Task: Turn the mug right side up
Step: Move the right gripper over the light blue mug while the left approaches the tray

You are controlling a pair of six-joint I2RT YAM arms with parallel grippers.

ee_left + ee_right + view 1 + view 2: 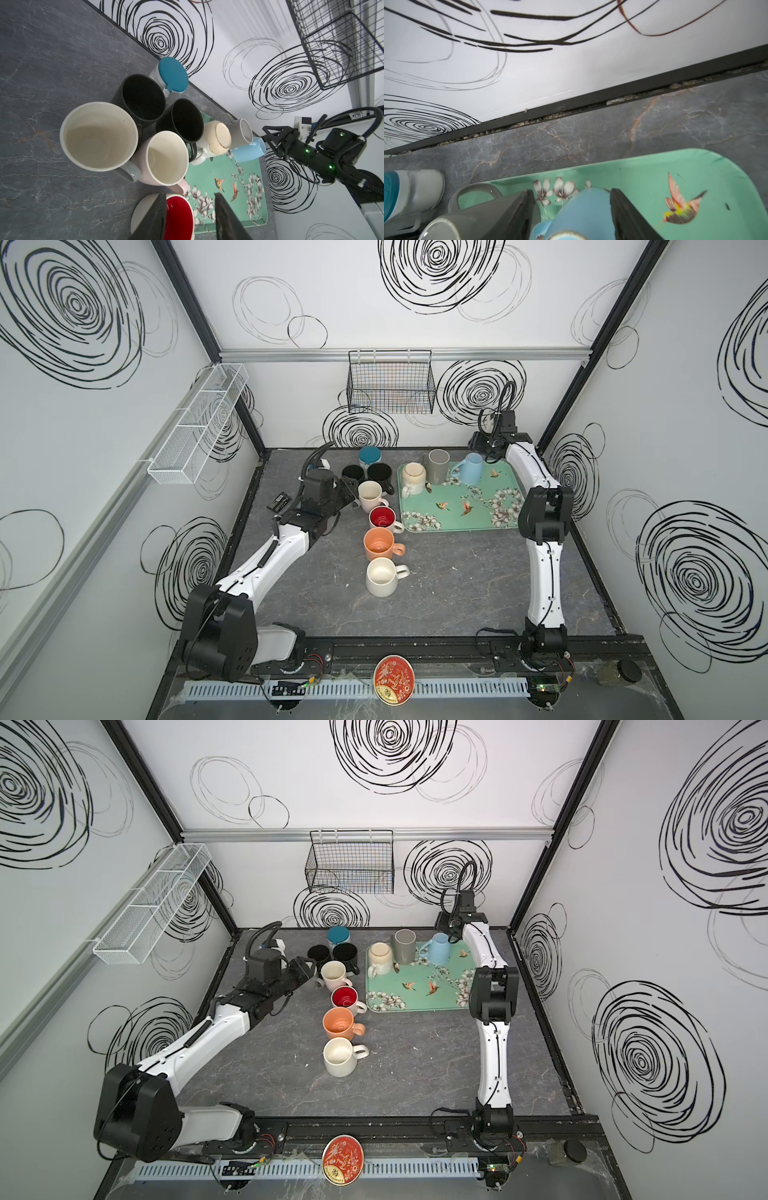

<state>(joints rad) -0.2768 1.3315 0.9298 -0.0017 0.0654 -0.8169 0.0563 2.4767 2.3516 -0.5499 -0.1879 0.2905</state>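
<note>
Right wrist view looks down along the right gripper (572, 191), whose two dark fingers (517, 214) stand on either side of the light blue mug (587, 209). One finger lies against the mug's wall. The other stands off it, with the tray's painted flowers showing in the gap, so this claw is released, not clenched.

In both top views the blue mug (471, 468) (439, 948) rests bottom up on the green tray (449, 497), at the tray's far edge near the back wall. Its handle points toward the grey mug (437, 466). That mug and the speckled cream mug (413, 477) beside it are also bottom up on the tray.

On the grey table (457, 572) to the left of the tray, a pale pink mug (371, 495), a red mug (383, 517), an orange mug (379, 544) and a cream mug (381, 576) stand upright in a row. Two black mugs (353, 472) and a teal-lidded jar (370, 456) sit behind them.

In the left wrist view the left gripper (190, 195) hangs above the red mug, and in the top views it is just beside the pale pink mug. Its jaws are apart with nothing between them, so it too is released.
</note>
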